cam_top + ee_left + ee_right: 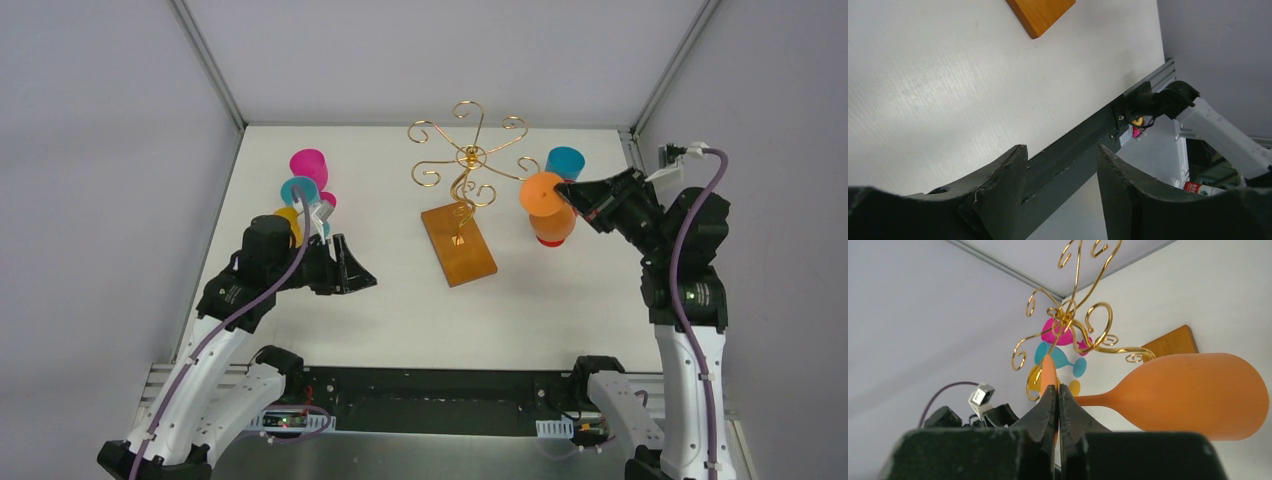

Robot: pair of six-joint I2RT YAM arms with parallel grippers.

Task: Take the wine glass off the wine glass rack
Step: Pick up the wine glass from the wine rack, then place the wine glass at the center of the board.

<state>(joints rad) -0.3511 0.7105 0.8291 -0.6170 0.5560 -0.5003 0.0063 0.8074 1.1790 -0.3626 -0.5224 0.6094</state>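
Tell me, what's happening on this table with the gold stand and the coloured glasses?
The right gripper is shut on the foot of an orange wine glass and holds it upside down, just to the right of the gold wine glass rack. Whether the glass is fully clear of the wire arms is hard to tell. The left gripper is open and empty over the table, near a cluster of pink, teal and yellow glasses. A blue glass sits behind the orange one.

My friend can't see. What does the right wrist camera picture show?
The right gripper is shut on the foot of an orange wine glass, held sideways with its bowl to the right. Behind stands the gold wire rack, with pink, teal and yellow glasses beyond it.
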